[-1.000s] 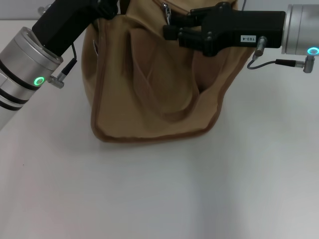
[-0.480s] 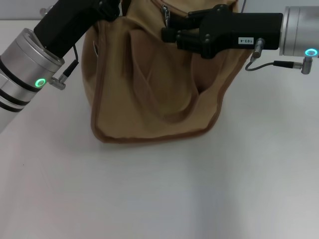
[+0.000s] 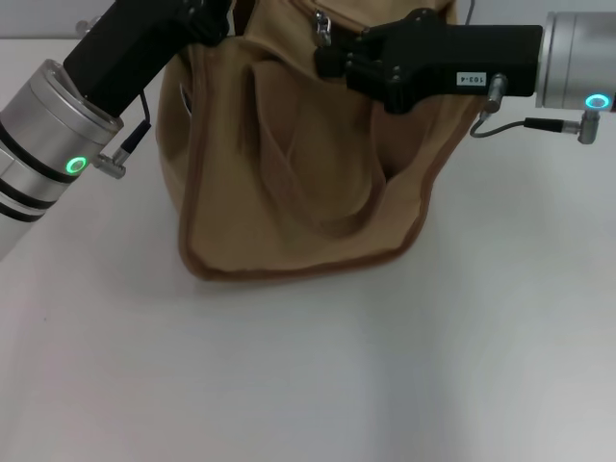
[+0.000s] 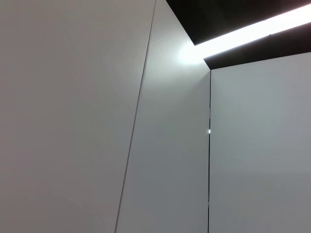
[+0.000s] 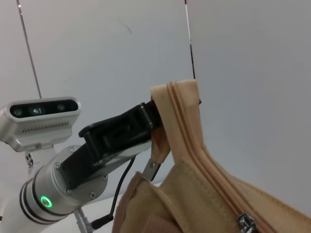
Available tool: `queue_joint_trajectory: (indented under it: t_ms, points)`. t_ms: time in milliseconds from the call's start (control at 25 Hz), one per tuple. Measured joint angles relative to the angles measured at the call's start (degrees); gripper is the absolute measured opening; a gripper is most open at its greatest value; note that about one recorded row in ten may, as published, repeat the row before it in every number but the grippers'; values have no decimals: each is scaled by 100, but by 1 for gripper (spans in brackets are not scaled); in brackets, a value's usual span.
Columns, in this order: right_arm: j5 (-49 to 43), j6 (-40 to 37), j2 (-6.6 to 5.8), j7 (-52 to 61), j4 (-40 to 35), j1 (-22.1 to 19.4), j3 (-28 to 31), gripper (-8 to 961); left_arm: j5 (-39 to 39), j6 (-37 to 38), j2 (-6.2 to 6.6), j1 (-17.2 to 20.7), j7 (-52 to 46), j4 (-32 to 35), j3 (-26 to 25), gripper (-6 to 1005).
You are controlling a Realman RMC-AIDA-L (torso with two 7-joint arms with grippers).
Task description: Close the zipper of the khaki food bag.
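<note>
My right claw (image 3: 322, 60) reaches in from the right, level with the top of the khaki food bag (image 3: 298, 183), its black body lying across the bag's upper right corner. Its tips sit just beside the small silver pull tab of the zipper (image 3: 322, 26), but whether they are clamped on the tab or merely next to it I cannot tell, since the fingers merge into one dark shape there. In my right wrist view the zipper (image 5: 204, 160) runs as a khaki-taped line of teeth from the raised end of the bag down to the silver pull tab at the lower edge, and along that stretch the teeth look joined.

My left claw (image 5: 148, 116) is at the far left end of the bag's top. In the right wrist view its black fingers are pinched on the tan fabric end of the zipper tape, holding that end lifted so it stands up above the rest of the bag. A loose strap with a metal tip (image 5: 151, 167) hangs just beneath that grip. In the head view the left arm comes in from the lower left, and its claw is mostly cut off at the top edge.

The bag stands upright on the white desk (image 3: 308, 366), its looped handles (image 3: 289, 183) lying flat against the front face, darker brown piping running round the edge.
</note>
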Motion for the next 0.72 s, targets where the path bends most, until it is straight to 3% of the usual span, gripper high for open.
queue_joint_trajectory:
  t_ms: [240,720]
  points:
    - [5,6,0,-10,7,-2,-30,17,17,17,0,3,0,0,0,150]
    - [467,9,3,-527,185,-156,-19,6,-11,51,0,105,2,0,-10,152]
